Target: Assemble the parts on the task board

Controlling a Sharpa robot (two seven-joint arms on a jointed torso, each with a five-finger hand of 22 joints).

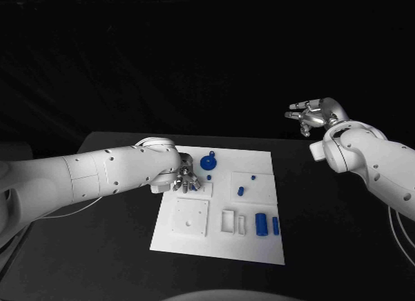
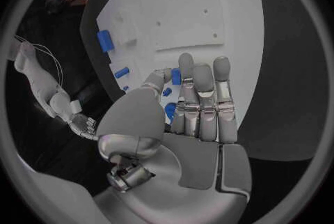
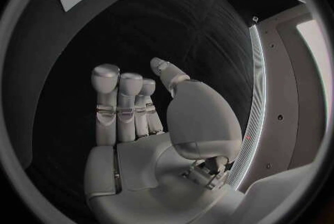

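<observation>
Left hand low over the task board's left edge; right hand raised off the table's right far corner.

The left hand (image 1: 182, 180) hovers with fingers (image 2: 202, 96) closed on a small blue part (image 2: 172, 93) near the left edge of the task board (image 1: 252, 251). A round blue part (image 1: 209, 163) stands just beyond it toward the board's far edge. Two blue cylinders (image 1: 266, 224) lie near the board's right edge, toward the near right corner. The right hand (image 1: 311, 115) is held high, well apart from the board, fingers (image 3: 119, 101) closed and empty above the black table (image 1: 343, 238).
</observation>
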